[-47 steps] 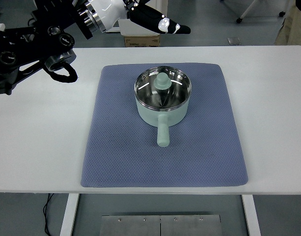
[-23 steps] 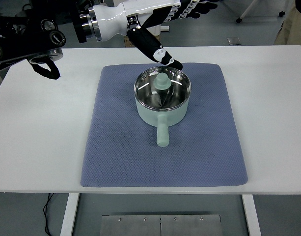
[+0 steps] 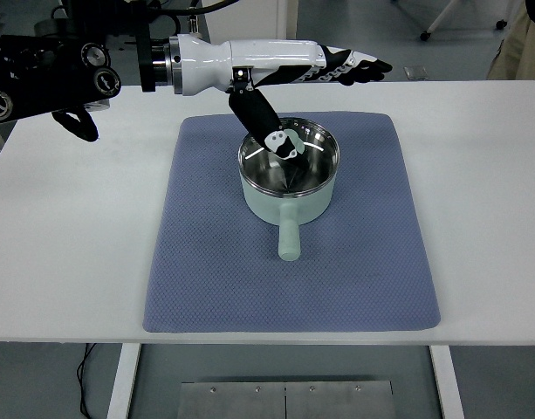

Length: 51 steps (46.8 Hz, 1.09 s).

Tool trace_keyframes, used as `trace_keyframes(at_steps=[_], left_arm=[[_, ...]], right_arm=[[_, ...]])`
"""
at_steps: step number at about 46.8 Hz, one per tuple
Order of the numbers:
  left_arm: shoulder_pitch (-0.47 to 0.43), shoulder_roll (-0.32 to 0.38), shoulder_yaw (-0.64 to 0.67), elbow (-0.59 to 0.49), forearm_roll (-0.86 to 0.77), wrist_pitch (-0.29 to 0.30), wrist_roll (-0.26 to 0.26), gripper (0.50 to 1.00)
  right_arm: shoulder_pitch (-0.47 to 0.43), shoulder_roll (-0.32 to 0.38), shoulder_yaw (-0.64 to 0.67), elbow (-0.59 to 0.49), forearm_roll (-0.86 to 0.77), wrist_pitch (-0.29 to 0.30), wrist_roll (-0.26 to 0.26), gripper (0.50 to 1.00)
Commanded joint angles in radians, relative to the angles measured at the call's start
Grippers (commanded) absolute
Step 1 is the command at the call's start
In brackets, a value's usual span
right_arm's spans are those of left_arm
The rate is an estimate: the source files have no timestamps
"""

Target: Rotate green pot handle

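A pale green pot (image 3: 289, 202) stands on a blue-grey mat (image 3: 206, 262) in the middle of the white table. Its straight handle (image 3: 289, 237) points toward the table's near edge. A glass lid (image 3: 315, 161) with a green knob (image 3: 292, 138) covers the pot. My left hand (image 3: 306, 74) reaches in from the left and hovers over the pot's far side. Its fingers (image 3: 359, 66) stretch flat to the right, open. The thumb (image 3: 265, 122) hangs down over the lid and partly hides the knob. Nothing is grasped.
The mat covers the table's centre, with bare white table (image 3: 75, 244) on both sides. A cardboard box (image 3: 250, 72) sits on the floor behind the table. Part of a person (image 3: 522, 44) stands at the top right corner.
My left hand has moved lower over the pot's far side, and the thumb has come down over the lid by the knob. The pot has not moved.
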Motion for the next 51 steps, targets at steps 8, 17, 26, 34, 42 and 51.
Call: trace_keyframes(at_steps=[8,17,26,34,42,51], left_arm=[[-0.033,-0.045,0.042,-0.001,0.152,-0.008,0.000,1.000],[-0.042,-0.113,0.056,-0.004,0.287,-0.013,0.000,1.000],[-0.048,-0.121,0.061,-0.027,0.428,-0.013,0.000,1.000],[-0.048,-0.134,0.071,-0.028,0.460,-0.011,0.000,1.000],[-0.055,-0.156,0.108,-0.027,0.466,-0.011,0.000,1.000],[-0.055,-0.197,0.145,-0.028,0.529,-0.014,0.000,1.000]], right_arm=[[0.000,0.000,0.000,0.000,0.000,0.000,0.000,1.000],[0.000,0.000,0.000,0.000,0.000,0.000,0.000,1.000],[0.000,0.000,0.000,0.000,0.000,0.000,0.000,1.000],[0.000,0.000,0.000,0.000,0.000,0.000,0.000,1.000],[0.000,0.000,0.000,0.000,0.000,0.000,0.000,1.000],[0.000,0.000,0.000,0.000,0.000,0.000,0.000,1.000]])
